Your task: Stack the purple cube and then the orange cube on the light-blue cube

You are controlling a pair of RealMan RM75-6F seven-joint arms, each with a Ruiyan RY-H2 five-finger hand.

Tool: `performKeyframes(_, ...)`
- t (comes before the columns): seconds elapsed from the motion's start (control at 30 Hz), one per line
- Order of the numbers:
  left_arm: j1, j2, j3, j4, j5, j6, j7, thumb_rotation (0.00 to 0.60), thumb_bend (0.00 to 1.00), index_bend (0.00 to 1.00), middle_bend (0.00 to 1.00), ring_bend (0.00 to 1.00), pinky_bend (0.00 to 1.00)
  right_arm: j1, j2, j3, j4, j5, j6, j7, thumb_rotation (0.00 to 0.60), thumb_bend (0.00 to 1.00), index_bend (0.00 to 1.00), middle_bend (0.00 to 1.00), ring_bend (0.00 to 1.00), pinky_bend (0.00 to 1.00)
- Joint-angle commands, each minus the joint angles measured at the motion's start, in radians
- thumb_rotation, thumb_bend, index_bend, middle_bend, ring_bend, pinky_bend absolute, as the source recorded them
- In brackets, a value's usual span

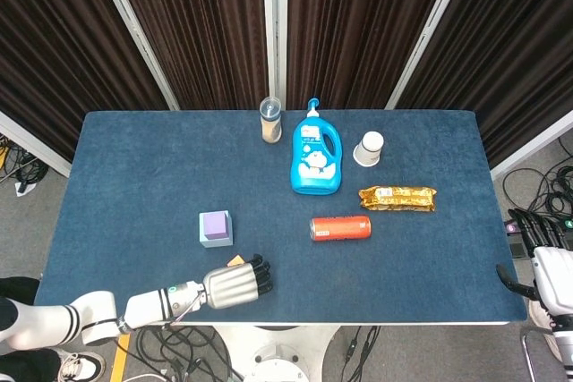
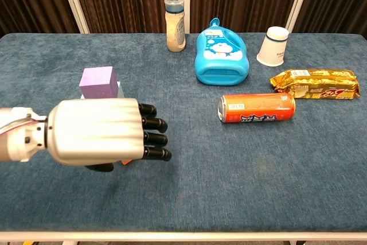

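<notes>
Right beside the orange cube (image 1: 235, 260), your left hand (image 1: 235, 282) has its fingers (image 2: 153, 138) loosely extended and empty, so move in gently and pinch its sides squarely.

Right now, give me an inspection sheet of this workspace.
Surface: blue cloth table, flat.
Job's things: purple cube stacked on light-blue cube; orange cube mostly hidden by left hand.
Clutter: bottle, blue jug, paper cup, snack pack, orange can on its side.
Hands: left hand beside the orange cube, grasp unclear; right hand off the table's right edge, holding nothing.
Cables: on floor, both sides.
Surroundings: dark curtains.
</notes>
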Motion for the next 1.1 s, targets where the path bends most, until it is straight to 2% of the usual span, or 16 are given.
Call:
performKeyframes(0.03,-0.013,-0.014,-0.009,0.029,-0.004,-0.007,-0.013,0.600,0.17,0.35,0.47,0.30,0.37,-0.001,0.001,0.001,0.001,0.001,0.002,0.006,0.600,0.23,0.04,0.07,0.00,0.00)
performKeyframes(0.27,-0.035,-0.036,-0.001,0.101,0.000,-0.002,-0.070,0.600,0.17,0.35,0.47,0.31,0.37,-0.004,-0.016,0.011,0.027,-0.021,0.037,0.032,0.600,0.23,0.04,0.07,0.00,0.00)
performKeyframes(0.57,-0.060,-0.064,0.028,0.237,0.059,0.089,-0.164,0.600,0.17,0.36,0.48,0.32,0.37,-0.007,-0.028,0.014,0.049,-0.035,0.054,0.049,0.600,0.23,0.04,0.08,0.00,0.00)
performKeyframes(1.1,-0.052,-0.102,0.065,0.309,0.061,0.129,-0.214,0.600,0.19,0.38,0.51,0.32,0.37,-0.009,-0.026,0.010,0.047,-0.032,0.050,0.049,0.600,0.23,0.04,0.08,0.00,0.00)
